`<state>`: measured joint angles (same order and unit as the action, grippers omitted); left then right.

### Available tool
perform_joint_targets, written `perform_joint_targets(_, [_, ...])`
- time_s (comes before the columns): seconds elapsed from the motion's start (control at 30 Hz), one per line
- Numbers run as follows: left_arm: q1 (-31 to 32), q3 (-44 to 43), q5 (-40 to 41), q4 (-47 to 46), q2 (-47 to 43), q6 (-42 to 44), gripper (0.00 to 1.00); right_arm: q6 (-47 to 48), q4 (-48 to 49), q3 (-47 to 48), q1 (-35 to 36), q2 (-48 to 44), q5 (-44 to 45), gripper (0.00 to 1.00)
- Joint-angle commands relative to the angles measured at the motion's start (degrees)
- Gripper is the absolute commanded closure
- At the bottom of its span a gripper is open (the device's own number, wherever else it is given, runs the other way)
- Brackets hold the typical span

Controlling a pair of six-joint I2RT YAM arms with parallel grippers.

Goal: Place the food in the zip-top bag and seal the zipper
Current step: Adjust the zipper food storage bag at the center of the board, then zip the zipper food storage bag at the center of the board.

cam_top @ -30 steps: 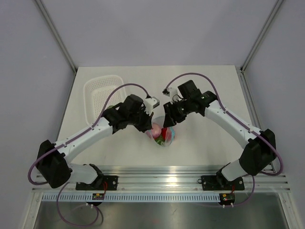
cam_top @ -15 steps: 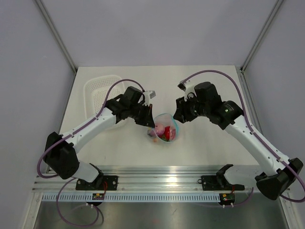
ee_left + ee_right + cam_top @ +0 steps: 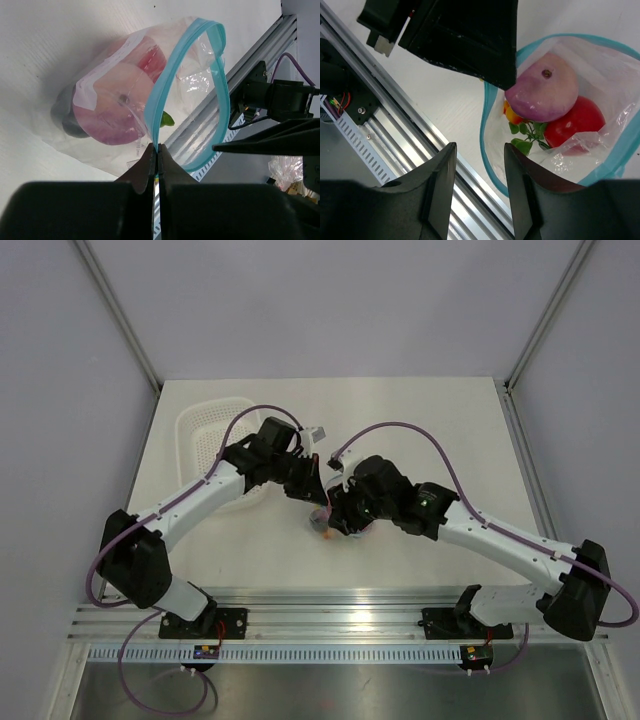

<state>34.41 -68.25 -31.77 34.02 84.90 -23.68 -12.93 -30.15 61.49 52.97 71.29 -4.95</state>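
Left gripper (image 3: 156, 150) is clamped on one end of the zipper (image 3: 227, 95). Probably it anchors the strip so the mouth stands up and the other arm has something to press against. Bag (image 3: 107, 150) stands upright on the table (image 3: 420, 420), mouth gaping in an oval loop, so not sealed. Film is thin, clear, crinkly and floppy; the teal strip looks stiffer. Pink piece (image 3: 542, 95), red piece (image 3: 575, 122) and green leafy bit (image 3: 525, 137) are all inside. The round ones are smooth and hard-looking, likely to roll. Right gripper (image 3: 480, 150) is spread and empty over the mouth rim; contact unclear.
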Motion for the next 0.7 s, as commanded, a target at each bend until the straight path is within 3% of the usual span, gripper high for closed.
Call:
perform_joint_targets(0.0, [-0.2, -2.8, -3.6, -2.9, 0.4, -0.4, 1.00, -1.7, 5.2, 0.7, 1.5, 2.4, 4.2, 0.51])
perform_joint_targets(0.27, [-0.2, -3.6, -3.7, -1.8, 0.6, 0.2, 1.00, -2.8, 5.6, 1.1, 2.3, 6.8, 7.8, 0.59])
perform_joint_targets(0.4, [-0.3, -5.2, -3.5, 1.2, 0.6, 3.5, 0.99, -3.6, 5.8, 1.3, 2.4, 5.5, 9.1, 0.97])
perform_joint_targets(0.43, [-0.3, -5.6, -3.2, 1.9, 0.4, 4.5, 0.96, -3.6, 6.2, 1.1, 2.4, 5.4, 9.0, 1.00])
perform_joint_targets(0.5, [-0.7, -5.6, -2.4, 2.3, -1.0, 5.9, 0.85, -3.4, 7.8, 0.6, 2.3, 3.8, 8.6, 1.00])
perform_joint_targets(0.53, [-0.9, -5.1, -1.3, 1.8, -1.8, 6.5, 0.59, -3.4, 8.1, 0.3, 2.2, 3.5, 8.6, 1.00])
perform_joint_targets(0.67, [-4.0, -1.9, 0.7, -0.5, -7.6, 7.4, 0.17, -2.8, 8.0, 1.1, 2.1, 3.4, 6.8, 1.00])
